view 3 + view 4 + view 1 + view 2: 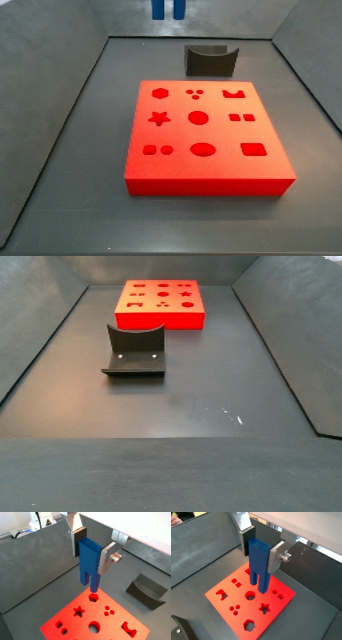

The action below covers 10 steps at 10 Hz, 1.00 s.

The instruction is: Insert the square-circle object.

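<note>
End effector (258, 545) clamped on the square-circle object (258, 564), held upright, legs down, well above my red board (207, 178) on the worktop; pickup done, alignment and insertion still to do.

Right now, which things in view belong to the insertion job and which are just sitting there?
Job:
- blue peg, gripped between the fingers of the gripper, hanging above the board
- red board with shaped holes

Just sitting there:
- fixture, standing on the floor apart from the board
</note>
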Tool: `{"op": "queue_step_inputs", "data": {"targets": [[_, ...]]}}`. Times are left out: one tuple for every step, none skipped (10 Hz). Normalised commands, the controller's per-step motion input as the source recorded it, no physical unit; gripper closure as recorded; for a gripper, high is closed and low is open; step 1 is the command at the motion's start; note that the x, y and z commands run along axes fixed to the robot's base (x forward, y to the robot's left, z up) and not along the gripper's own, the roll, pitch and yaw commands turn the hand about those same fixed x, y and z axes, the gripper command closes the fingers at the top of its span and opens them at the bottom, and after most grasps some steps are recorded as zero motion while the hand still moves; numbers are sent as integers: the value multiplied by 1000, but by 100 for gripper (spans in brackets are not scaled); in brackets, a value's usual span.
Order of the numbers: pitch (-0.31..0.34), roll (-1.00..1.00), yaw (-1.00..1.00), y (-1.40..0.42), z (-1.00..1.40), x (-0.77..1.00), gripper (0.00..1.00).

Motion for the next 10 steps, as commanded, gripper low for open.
{"op": "queue_step_inputs", "data": {"targets": [[0,0,0,0,-29,0,100],[0,0,0,0,17,0,100],[-7,0,0,-3,-17,0,100],[-106,13,-86,-469,-306,-54,100],[-4,49,-40,-797,-794,469,100],[0,81,0,-897,-817,460,100],[0,101,0,-763,-871,489,100],[0,169,91,-577,-871,594,100],[10,186,114,-540,-857,583,100],[50,143,109,-560,-883,551,100]]}}
